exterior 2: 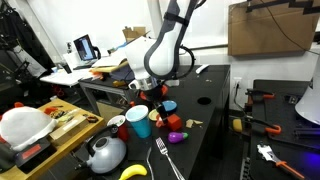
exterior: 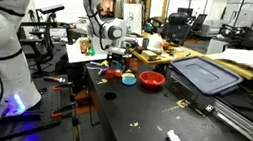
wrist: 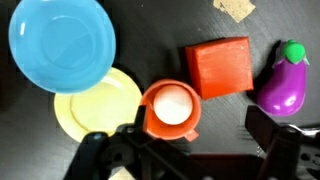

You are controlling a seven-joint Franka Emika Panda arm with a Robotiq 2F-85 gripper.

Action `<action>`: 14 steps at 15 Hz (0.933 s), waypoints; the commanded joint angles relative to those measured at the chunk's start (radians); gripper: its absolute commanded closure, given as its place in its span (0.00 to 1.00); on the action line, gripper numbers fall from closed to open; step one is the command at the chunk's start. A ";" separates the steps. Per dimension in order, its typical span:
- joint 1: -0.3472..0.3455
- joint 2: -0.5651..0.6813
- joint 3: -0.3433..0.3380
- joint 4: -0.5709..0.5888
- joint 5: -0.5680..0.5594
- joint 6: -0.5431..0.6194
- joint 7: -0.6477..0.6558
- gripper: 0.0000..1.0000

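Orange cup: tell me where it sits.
In the wrist view the orange cup sits low centre, between the yellow plate at left and the red block at upper right.

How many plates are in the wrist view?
2: a blue plate at top left and a yellow plate just below it, beside the orange cup. More may lie outside the frame.

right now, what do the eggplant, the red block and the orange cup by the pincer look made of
The eggplant looks like glossy moulded plastic: a bright highlight on its purple skin. The red block is matte with flat faces, plastic or painted wood, hard to tell. The orange cup seems smooth plastic, evenly coloured, pale inside.
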State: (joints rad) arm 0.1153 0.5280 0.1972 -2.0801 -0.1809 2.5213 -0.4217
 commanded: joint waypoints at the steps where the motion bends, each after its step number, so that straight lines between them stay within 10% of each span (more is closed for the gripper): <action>1: 0.023 0.018 -0.031 0.005 -0.069 0.047 0.013 0.00; 8: 0.032 0.059 -0.059 0.026 -0.127 0.119 0.036 0.00; 9: 0.032 0.062 -0.059 0.029 -0.128 0.122 0.035 0.25; 14: 0.031 0.072 -0.058 0.046 -0.128 0.120 0.033 0.58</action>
State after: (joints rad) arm 0.1371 0.5931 0.1498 -2.0485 -0.2899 2.6273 -0.4063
